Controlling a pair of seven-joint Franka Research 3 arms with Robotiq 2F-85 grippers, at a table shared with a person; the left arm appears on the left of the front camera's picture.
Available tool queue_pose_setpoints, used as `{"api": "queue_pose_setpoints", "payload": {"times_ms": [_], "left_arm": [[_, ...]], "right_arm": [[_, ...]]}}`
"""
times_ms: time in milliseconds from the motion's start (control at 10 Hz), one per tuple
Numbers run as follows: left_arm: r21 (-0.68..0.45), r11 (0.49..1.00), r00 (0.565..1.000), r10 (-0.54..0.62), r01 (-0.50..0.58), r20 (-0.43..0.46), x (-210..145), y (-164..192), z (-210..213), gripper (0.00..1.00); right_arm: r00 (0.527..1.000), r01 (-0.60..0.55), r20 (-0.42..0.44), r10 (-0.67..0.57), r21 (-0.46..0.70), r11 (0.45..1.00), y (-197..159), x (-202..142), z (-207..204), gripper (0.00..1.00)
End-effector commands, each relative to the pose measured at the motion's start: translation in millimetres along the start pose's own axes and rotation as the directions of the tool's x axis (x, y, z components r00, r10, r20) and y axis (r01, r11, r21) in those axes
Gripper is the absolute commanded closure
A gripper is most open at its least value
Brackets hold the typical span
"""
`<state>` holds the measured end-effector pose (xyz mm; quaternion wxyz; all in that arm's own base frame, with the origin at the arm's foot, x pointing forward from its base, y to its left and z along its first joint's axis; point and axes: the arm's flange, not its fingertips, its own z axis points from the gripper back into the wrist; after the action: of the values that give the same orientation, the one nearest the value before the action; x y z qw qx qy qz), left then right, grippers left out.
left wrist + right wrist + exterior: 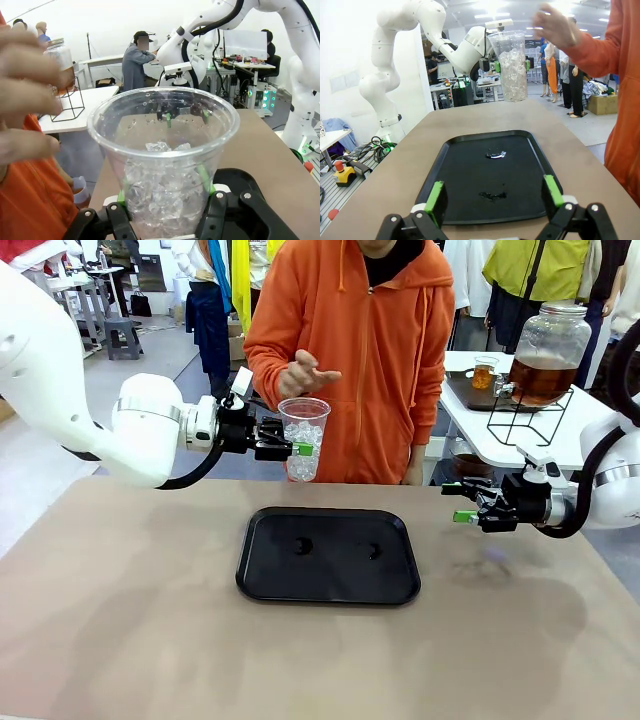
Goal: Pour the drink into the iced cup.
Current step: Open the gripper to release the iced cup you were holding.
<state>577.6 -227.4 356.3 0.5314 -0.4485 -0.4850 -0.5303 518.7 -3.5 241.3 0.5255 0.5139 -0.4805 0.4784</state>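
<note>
The brown table spans the foreground, and a person in an orange hooded top stands at its far edge. A black tray lies flat near the middle of the table, with two small wet spots on its surface. Behind and to the right, on a separate white table, a large lidded glass jar sits on a black wire stand. The amber-brown drink fills the lower part of the jar, well apart from the cup. The iced cup, clear plastic and partly filled with ice, is held upright in the air above the far side of the table, just beyond the tray's far-left corner. The left end effector is clamped around its lower half, with a green pad pressed to each side. The person's hand hovers just above and behind the cup's rim, fingers loosely curled. The right end effector hangs above the table to the right of the tray, its fingers spread wide and gripping nothing.
</note>
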Motion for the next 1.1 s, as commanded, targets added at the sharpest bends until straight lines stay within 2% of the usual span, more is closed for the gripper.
{"api": "queue_pose_setpoints", "payload": {"times_ms": [0,1000], "left_arm": [[-0.002,1.0,1.0,-0.005,0.005,0.003,3.8,-1.0,0.2,0.39],[-0.002,1.0,1.0,-0.005,0.005,0.003,3.8,-1.0,0.2,0.39]], "right_arm": [[1.0,-0.006,0.005,0.006,-0.002,1.0,-0.6,2.7,-0.6,0.0],[1.0,-0.006,0.005,0.006,-0.002,1.0,-0.6,2.7,-0.6,0.0]]}}
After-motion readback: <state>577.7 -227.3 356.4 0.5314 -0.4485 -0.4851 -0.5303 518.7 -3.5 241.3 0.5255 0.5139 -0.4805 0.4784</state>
